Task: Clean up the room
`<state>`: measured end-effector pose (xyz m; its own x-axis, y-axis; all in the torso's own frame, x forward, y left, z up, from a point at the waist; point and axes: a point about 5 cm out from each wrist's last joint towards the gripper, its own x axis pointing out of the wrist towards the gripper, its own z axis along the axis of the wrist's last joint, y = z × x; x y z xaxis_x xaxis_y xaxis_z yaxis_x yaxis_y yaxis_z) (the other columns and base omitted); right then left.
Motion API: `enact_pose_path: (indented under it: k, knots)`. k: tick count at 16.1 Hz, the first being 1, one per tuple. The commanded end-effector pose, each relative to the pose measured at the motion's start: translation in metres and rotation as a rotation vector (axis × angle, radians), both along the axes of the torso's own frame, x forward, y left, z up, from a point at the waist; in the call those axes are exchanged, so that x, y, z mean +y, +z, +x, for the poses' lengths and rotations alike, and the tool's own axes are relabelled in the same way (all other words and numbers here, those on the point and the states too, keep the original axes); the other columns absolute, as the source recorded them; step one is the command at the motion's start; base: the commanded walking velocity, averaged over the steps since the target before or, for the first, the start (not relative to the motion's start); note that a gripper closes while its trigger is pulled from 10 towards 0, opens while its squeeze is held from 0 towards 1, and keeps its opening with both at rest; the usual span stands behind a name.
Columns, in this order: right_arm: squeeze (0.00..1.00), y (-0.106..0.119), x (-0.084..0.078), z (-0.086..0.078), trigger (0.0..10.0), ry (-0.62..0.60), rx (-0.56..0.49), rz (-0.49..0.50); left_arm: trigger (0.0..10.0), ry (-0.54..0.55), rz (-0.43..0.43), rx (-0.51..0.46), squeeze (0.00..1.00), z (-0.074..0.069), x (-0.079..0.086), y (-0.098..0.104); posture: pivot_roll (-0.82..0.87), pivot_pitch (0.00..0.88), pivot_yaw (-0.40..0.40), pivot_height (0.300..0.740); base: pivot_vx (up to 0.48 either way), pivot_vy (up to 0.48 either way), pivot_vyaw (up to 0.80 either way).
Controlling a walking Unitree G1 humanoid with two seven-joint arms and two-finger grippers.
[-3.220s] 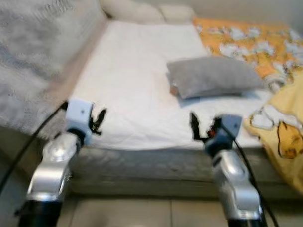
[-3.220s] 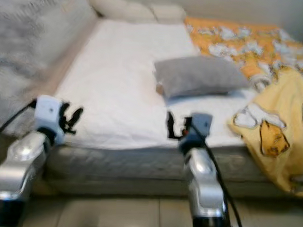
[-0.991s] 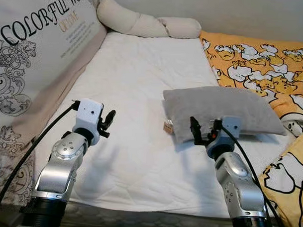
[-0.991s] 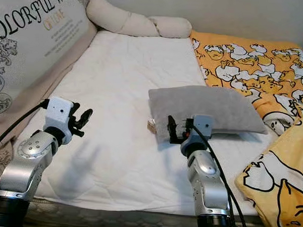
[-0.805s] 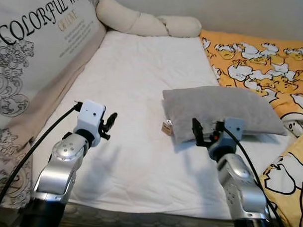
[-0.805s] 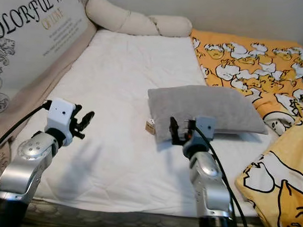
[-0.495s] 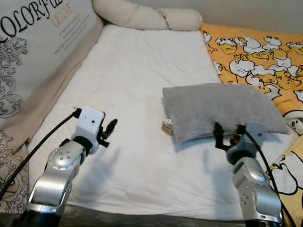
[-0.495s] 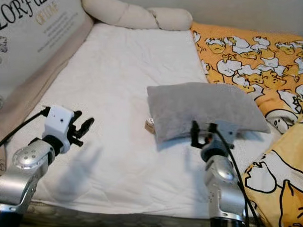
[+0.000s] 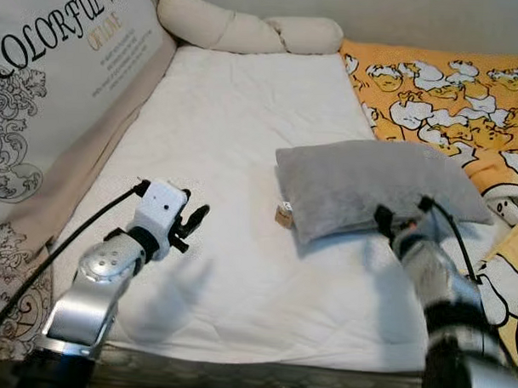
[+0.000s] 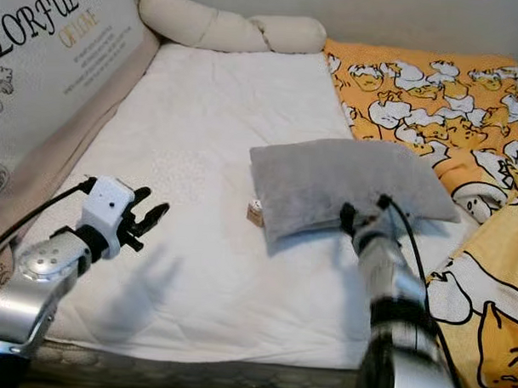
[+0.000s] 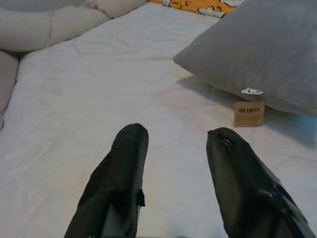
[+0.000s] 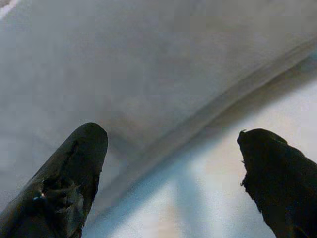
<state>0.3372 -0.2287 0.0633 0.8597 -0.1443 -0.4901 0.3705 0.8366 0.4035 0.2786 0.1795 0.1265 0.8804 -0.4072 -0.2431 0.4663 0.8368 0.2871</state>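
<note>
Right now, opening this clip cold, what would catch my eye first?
Probably the grey pillow lying askew on the white mattress, a small cardboard tag at its near corner. The right gripper, fingers open, is at the pillow's near edge, while the left gripper hovers open over the bare sheet. Along the right side runs a bright orange duck-print blanket.

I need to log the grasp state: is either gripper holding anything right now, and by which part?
Nothing is held. The right gripper is open at the near edge of the grey pillow; the left gripper is open over the mattress.
</note>
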Motion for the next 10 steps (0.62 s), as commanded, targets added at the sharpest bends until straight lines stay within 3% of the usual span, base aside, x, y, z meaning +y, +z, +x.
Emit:
enact_pose_path:
  k: [1,4,7,10]
  knots:
    - [0.00,-0.002,-0.001,0.002,10.0,-0.011,0.010,0.034,10.0,-0.010,0.019,0.005,0.00,0.001,0.001,0.000,0.05,0.000,-0.006,0.740,0.000,0.000,0.00]
    - [0.00,0.007,0.002,0.014,10.0,-0.119,-0.029,0.210,10.0,-0.020,0.032,0.003,0.00,-0.001,0.001,0.001,0.11,0.000,-0.029,0.740,0.000,0.000,0.00]
    - [0.00,0.009,-0.002,0.017,10.0,-0.234,-0.027,0.308,10.0,-0.056,0.050,0.006,0.00,-0.009,0.003,0.005,0.16,0.000,-0.040,0.740,0.000,0.000,0.00]
    - [0.00,0.012,-0.004,0.018,10.0,-0.287,-0.045,0.334,10.0,-0.097,0.093,0.026,0.00,-0.021,0.010,0.012,0.21,0.000,-0.028,0.740,0.000,0.000,0.00]
